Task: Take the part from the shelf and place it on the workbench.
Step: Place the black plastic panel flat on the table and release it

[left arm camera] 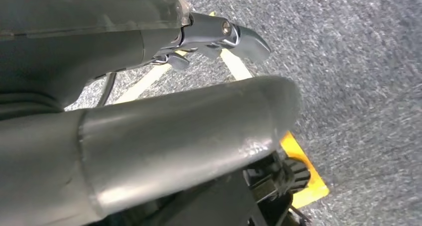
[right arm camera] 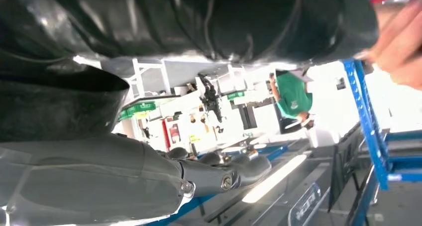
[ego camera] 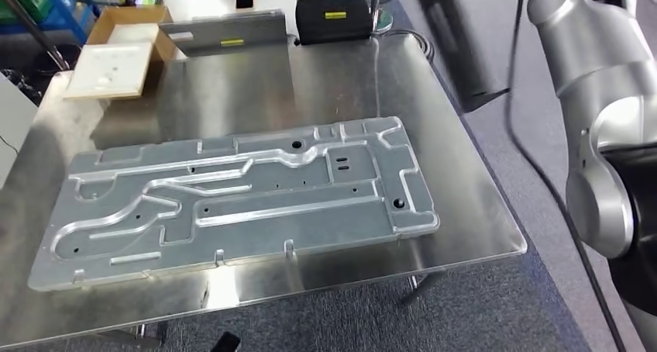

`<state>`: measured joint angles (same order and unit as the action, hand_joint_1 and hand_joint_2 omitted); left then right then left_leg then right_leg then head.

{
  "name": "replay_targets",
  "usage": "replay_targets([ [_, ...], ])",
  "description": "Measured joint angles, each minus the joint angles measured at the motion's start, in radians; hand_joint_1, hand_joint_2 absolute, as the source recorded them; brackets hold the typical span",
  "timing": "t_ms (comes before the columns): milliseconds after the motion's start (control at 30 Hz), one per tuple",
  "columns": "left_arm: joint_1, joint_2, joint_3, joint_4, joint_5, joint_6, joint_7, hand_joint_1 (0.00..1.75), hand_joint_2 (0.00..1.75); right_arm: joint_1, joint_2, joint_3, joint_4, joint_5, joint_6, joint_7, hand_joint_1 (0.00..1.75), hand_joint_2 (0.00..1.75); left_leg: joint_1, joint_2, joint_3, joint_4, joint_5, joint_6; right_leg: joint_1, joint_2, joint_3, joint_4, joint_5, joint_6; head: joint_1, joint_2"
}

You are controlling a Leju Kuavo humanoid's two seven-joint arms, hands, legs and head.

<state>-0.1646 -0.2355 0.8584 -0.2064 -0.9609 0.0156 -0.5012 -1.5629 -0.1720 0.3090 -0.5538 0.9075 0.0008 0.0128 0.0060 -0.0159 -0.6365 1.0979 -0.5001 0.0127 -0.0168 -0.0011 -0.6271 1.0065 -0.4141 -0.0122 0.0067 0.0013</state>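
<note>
The part [ego camera: 232,197], a long machined aluminium plate with grooves and holes, lies flat on the shiny metal workbench [ego camera: 472,220], slanting from near left to far right. Neither hand touches it. My right arm [ego camera: 596,96] rises along the right edge of the head view, beside the bench. In the left wrist view my left hand [left arm camera: 149,66] hangs over grey carpet, its fingers [left arm camera: 224,36] stretched out and holding nothing. My right hand [right arm camera: 149,178] is raised in the right wrist view, its fingers [right arm camera: 239,169] loosely extended with nothing in them.
At the bench's back left sits a cardboard box [ego camera: 124,50] with a white foam slab. A grey metal piece [ego camera: 225,32] and a black device [ego camera: 333,17] stand at the far edge. Blue shelving [right arm camera: 370,121] and a person's hand [right arm camera: 398,42] are near my right hand.
</note>
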Motion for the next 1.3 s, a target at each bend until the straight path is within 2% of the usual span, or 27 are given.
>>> replay_targets([
  [33, 0.0, 0.0, 0.0, 0.0, 0.0, 0.0, 0.0, 0.0, 0.0, 0.0, 0.002, 0.0, 0.0, 0.0, 0.0, 0.0, 0.0, 0.0, 0.001, 0.004, -0.027, 0.061, -0.029, -0.004, 0.0, 0.0, 0.002, -0.002, 0.0, -0.002, 0.0, 0.0],
  [67, 0.0, 0.0, 0.0, 0.0, 0.0, 0.0, 0.0, 0.0, 0.0, 0.0, 0.002, 0.0, 0.0, 0.0, 0.0, -0.001, 0.0, 0.44, 0.004, 0.006, -0.06, 0.132, -0.058, -0.007, 0.0, 0.001, 0.003, -0.002, 0.0, -0.003, 0.0, 0.0],
  [100, 0.001, 0.0, 0.0, 0.0, 0.0, 0.0, 0.0, 0.0, 0.0, 0.001, 0.003, 0.0, 0.0, 0.0, 0.0, -0.001, 0.0, 0.87, 0.007, 0.007, -0.086, 0.183, -0.072, -0.01, 0.0, 0.002, 0.003, -0.001, -0.001, -0.003, 0.0, 0.0],
  [133, 0.001, 0.0, 0.0, 0.0, 0.0, 0.0, 0.0, 0.0, 0.0, 0.002, 0.004, 0.0, 0.0, 0.0, 0.0, -0.001, 0.0, 1.31, 0.009, 0.008, -0.101, 0.208, -0.07, -0.013, -0.001, 0.003, 0.003, 0.001, -0.001, -0.003, 0.0, 0.0],
  [167, 0.001, 0.001, 0.0, 0.0, 0.0, 0.001, 0.0, 0.0, 0.0, 0.003, 0.004, 0.0, 0.0, 0.002, -0.001, 0.0, 0.0, 1.75, 0.011, 0.009, -0.095, 0.191, -0.049, -0.016, -0.003, 0.003, 0.003, 0.003, -0.003, -0.001, 0.0, 0.0],
  [233, 0.0, 0.004, 0.0, 0.0, 0.0, 0.009, -0.001, 0.0, 0.0, 0.02, 0.004, 0.0, -0.005, 0.017, -0.041, -0.003, 0.0, 1.75, 0.017, 0.01, -0.032, 0.058, 0.021, -0.02, -0.007, 0.004, 0.004, 0.01, -0.007, 0.007, 0.0, 0.0],
  [267, -0.001, 0.005, 0.0, 0.0, 0.0, 0.013, -0.002, 0.0, 0.0, 0.045, 0.004, 0.0, -0.011, 0.026, -0.094, -0.012, 0.0, 1.75, 0.018, 0.009, 0.001, -0.008, 0.044, -0.02, -0.007, 0.005, 0.004, 0.014, -0.009, 0.012, 0.0, 0.0],
  [300, -0.003, 0.006, 0.0, 0.0, 0.0, 0.017, -0.002, 0.0, 0.0, 0.079, 0.004, -0.002, -0.017, 0.033, -0.163, -0.028, 0.0, 1.75, 0.018, 0.008, 0.024, -0.052, 0.055, -0.017, -0.004, 0.006, 0.003, 0.016, -0.01, 0.019, 0.001, 0.0],
  [400, -0.009, 0.009, 0.0, 0.0, 0.0, 0.021, -0.002, 0.0, 0.0, 0.199, 0.008, -0.012, -0.023, 0.018, -0.35, -0.11, 0.0, 1.75, 0.015, 0.007, 0.034, -0.072, 0.058, 0.002, -0.001, 0.01, 0.004, 0.01, -0.003, 0.037, 0.003, 0.0],
  [467, -0.012, 0.01, 0.0, 0.0, 0.0, 0.028, 0.0, 0.0, 0.0, 0.264, 0.011, -0.031, -0.031, -0.016, -0.421, -0.153, 0.0, 1.75, 0.016, 0.008, 0.033, -0.08, 0.067, 0.018, -0.005, 0.008, -0.004, 0.029, -0.02, 0.046, 0.003, 0.0],
  [500, -0.013, 0.011, 0.0, 0.0, 0.0, 0.032, 0.001, 0.0, 0.0, 0.292, 0.011, -0.043, -0.042, -0.036, -0.446, -0.166, 0.0, 1.75, 0.017, 0.008, 0.032, -0.083, 0.071, 0.025, -0.006, 0.007, -0.021, 0.067, -0.045, 0.048, 0.003, 0.0],
  [567, -0.011, 0.013, 0.0, 0.0, -0.001, 0.039, 0.005, 0.0, 0.0, 0.353, 0.011, -0.073, -0.074, -0.076, -0.483, -0.192, 0.0, 1.75, 0.014, 0.008, 0.03, -0.085, 0.074, 0.031, -0.006, 0.005, -0.078, 0.195, -0.112, 0.05, 0.003, 0.0],
  [600, -0.009, 0.014, 0.0, 0.0, -0.001, 0.041, 0.008, 0.0, 0.0, 0.388, 0.011, -0.088, -0.095, -0.094, -0.496, -0.204, 0.0, 1.75, 0.013, 0.008, 0.029, -0.084, 0.075, 0.032, -0.005, 0.005, -0.105, 0.256, -0.135, 0.051, 0.003, 0.0],
  [633, -0.007, 0.015, 0.0, 0.0, -0.002, 0.042, 0.01, 0.0, 0.0, 0.426, 0.011, -0.104, -0.12, -0.112, -0.504, -0.219, 0.0, 1.75, 0.011, 0.008, 0.029, -0.084, 0.075, 0.032, -0.005, 0.005, -0.12, 0.289, -0.141, 0.05, 0.003, 0.0],
  [667, -0.006, 0.016, 0.0, 0.0, -0.002, 0.043, 0.012, 0.0, 0.0, 0.466, 0.011, -0.12, -0.149, -0.132, -0.51, -0.235, 0.0, 1.75, 0.009, 0.007, 0.029, -0.083, 0.075, 0.032, -0.005, 0.005, -0.114, 0.281, -0.128, 0.047, 0.003, 0.0],
  [700, -0.005, 0.017, 0.0, 0.0, -0.002, 0.044, 0.015, 0.0, 0.0, 0.505, 0.011, -0.136, -0.181, -0.151, -0.515, -0.251, 0.0, 1.75, 0.007, 0.007, 0.029, -0.083, 0.075, 0.032, -0.004, 0.005, -0.089, 0.235, -0.1, 0.042, 0.003, 0.0],
  [767, -0.004, 0.018, 0.001, 0.0, 0.0, 0.046, 0.024, 0.0, 0.0, 0.574, 0.013, -0.166, -0.251, -0.186, -0.524, -0.283, 0.0, 1.75, 0.002, 0.007, 0.028, -0.081, 0.074, 0.03, 0.001, 0.003, -0.016, 0.094, -0.043, 0.027, 0.003, 0.0],
  [800, -0.003, 0.018, 0.002, 0.0, 0.002, 0.048, 0.03, 0.0, 0.0, 0.605, 0.015, -0.176, -0.284, -0.2, -0.527, -0.294, 0.0, 1.75, 0.0, 0.007, 0.027, -0.081, 0.074, 0.027, 0.005, 0.001, 0.009, 0.045, -0.029, 0.022, 0.003, 0.0],
  [833, -0.003, 0.018, 0.003, 0.0, 0.004, 0.05, 0.035, 0.0, 0.0, 0.634, 0.018, -0.185, -0.315, -0.211, -0.53, -0.302, 0.0, 1.75, -0.001, 0.007, 0.026, -0.081, 0.073, 0.023, 0.009, 0.0, 0.02, 0.019, -0.025, 0.019, 0.003, 0.0],
  [933, -0.001, 0.02, 0.006, 0.0, 0.009, 0.055, 0.048, 0.0, 0.0, 0.72, 0.029, -0.202, -0.398, -0.236, -0.54, -0.322, 0.0, 1.75, 0.0, 0.009, 0.026, -0.082, 0.072, 0.005, 0.009, -0.001, 0.023, 0.007, -0.02, 0.011, 0.002, 0.0],
  [967, 0.0, 0.02, 0.007, 0.0, 0.011, 0.056, 0.052, 0.0, 0.0, 0.744, 0.034, -0.205, -0.421, -0.243, -0.544, -0.328, 0.0, 1.75, 0.0, 0.009, 0.022, -0.071, 0.061, -0.001, 0.006, -0.001, 0.024, 0.002, -0.017, 0.007, 0.002, 0.0],
  [1033, 0.0, 0.022, 0.013, 0.0, 0.016, 0.056, 0.062, 0.0, 0.0, 0.784, 0.043, -0.212, -0.461, -0.254, -0.553, -0.339, 0.0, 1.75, 0.002, 0.01, -0.009, 0.007, 0.005, -0.01, 0.002, -0.004, 0.026, -0.004, -0.01, -0.002, 0.002, 0.0],
  [1100, 0.002, 0.023, 0.019, 0.0, 0.019, 0.054, 0.071, 0.0, 0.0, 0.824, 0.05, -0.219, -0.493, -0.263, -0.561, -0.348, 0.0, 1.75, 0.005, 0.01, -0.061, 0.137, -0.064, -0.016, 0.002, -0.006, 0.023, -0.003, -0.008, -0.006, 0.002, 0.0],
  [1133, 0.003, 0.024, 0.021, 0.0, 0.019, 0.053, 0.074, 0.0, 0.0, 0.843, 0.052, -0.222, -0.506, -0.267, -0.564, -0.352, 0.0, 1.75, 0.006, 0.01, -0.078, 0.183, -0.082, -0.019, 0.003, -0.006, 0.02, -0.001, -0.007, -0.006, 0.002, 0.0],
  [1167, 0.004, 0.024, 0.022, 0.0, 0.019, 0.052, 0.076, 0.0, 0.0, 0.861, 0.053, -0.225, -0.52, -0.27, -0.566, -0.356, 0.0, 1.75, 0.006, 0.01, -0.077, 0.193, -0.08, -0.02, 0.003, -0.006, 0.016, 0.002, -0.006, -0.006, 0.002, 0.0],
  [1200, 0.005, 0.025, 0.022, 0.0, 0.019, 0.051, 0.077, 0.0, 0.0, 0.875, 0.054, -0.228, -0.533, -0.273, -0.567, -0.36, 0.0, 1.75, 0.006, 0.01, -0.057, 0.164, -0.061, -0.02, 0.002, -0.006, 0.012, 0.007, -0.006, -0.006, 0.002, 0.0],
  [1300, 0.0, 0.028, 0.022, 0.0, 0.018, 0.048, 0.079, 0.0, 0.0, 0.89, 0.056, -0.24, -0.568, -0.276, -0.571, -0.368, 0.0, 1.75, 0.005, 0.01, 0.048, -0.028, 0.014, -0.01, 0.004, -0.004, -0.001, 0.022, -0.005, 0.0, 0.002, 0.0],
])
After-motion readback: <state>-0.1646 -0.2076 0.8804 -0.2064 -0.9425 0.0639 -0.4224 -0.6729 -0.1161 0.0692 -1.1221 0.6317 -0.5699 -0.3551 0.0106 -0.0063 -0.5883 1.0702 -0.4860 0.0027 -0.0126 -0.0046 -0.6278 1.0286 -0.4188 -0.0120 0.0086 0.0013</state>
